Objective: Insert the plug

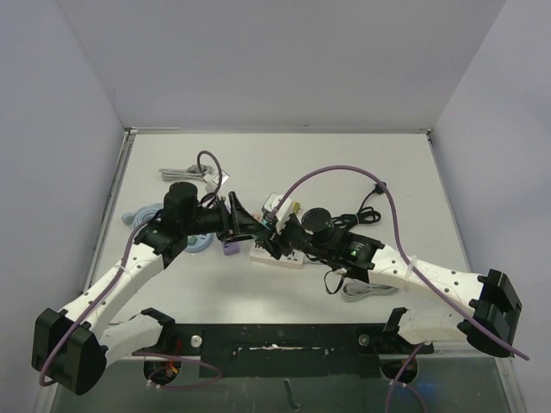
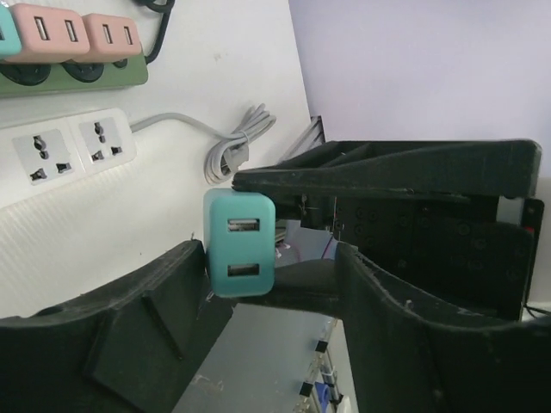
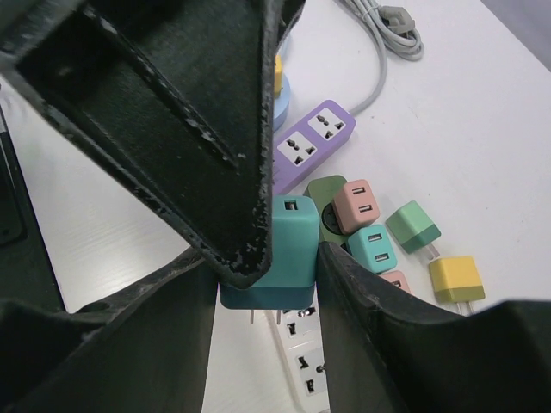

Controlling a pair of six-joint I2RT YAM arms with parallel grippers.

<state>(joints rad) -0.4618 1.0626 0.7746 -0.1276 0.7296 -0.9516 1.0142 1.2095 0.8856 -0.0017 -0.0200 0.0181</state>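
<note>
Bright, even light overhead; soft shadows on the white surface. Wrist views sharp on the plug.

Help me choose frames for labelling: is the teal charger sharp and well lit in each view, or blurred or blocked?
Left wrist: teal charger sharp, evenly lit, no glare; the dark fingers show little detail. Right wrist: charger sharp too, its upper left corner blocked by a black finger. Top external: soft even light, but the charger is lost among the arms.

Matt plastics on a smooth white bench
Teal plug: smooth satin plastic; left end effector: black, matt, slightly rough.
</note>
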